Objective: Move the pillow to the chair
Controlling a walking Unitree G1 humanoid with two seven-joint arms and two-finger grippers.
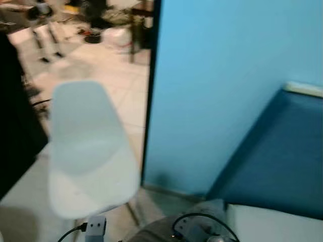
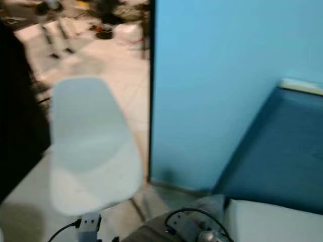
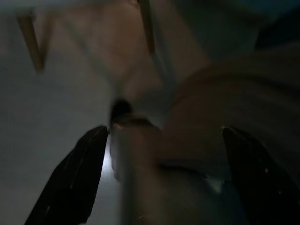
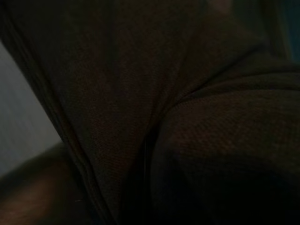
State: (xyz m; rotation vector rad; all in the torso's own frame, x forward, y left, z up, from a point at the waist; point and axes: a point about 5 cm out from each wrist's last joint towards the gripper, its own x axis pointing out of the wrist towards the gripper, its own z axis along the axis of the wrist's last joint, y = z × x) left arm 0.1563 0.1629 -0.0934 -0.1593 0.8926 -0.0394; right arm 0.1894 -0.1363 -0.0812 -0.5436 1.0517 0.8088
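Note:
A white moulded chair (image 1: 88, 151) stands on the pale floor to my left front, its seat bare. The grey-brown pillow (image 1: 151, 235) sits at the very bottom of the eye views, close to my body, blurred. In the left wrist view my left gripper (image 3: 161, 178) is open, its two black fingers (image 3: 70, 178) wide apart, with pillow fabric (image 3: 243, 93) lying against and between them and the chair's wooden legs (image 3: 33, 42) beyond. The right wrist view is very dark, with the pillow's woven cloth (image 4: 187, 140) pressed right up to the camera. A cabled part of my right arm (image 1: 202, 229) rests on the pillow.
A bright blue wall panel (image 1: 227, 75) rises straight ahead, its dark edge beside the chair. A blue mattress or couch (image 1: 282, 156) with a white edge lies to the right. A black object (image 1: 15, 126) stands far left. Robot legs and clutter (image 1: 91, 25) sit on the far floor.

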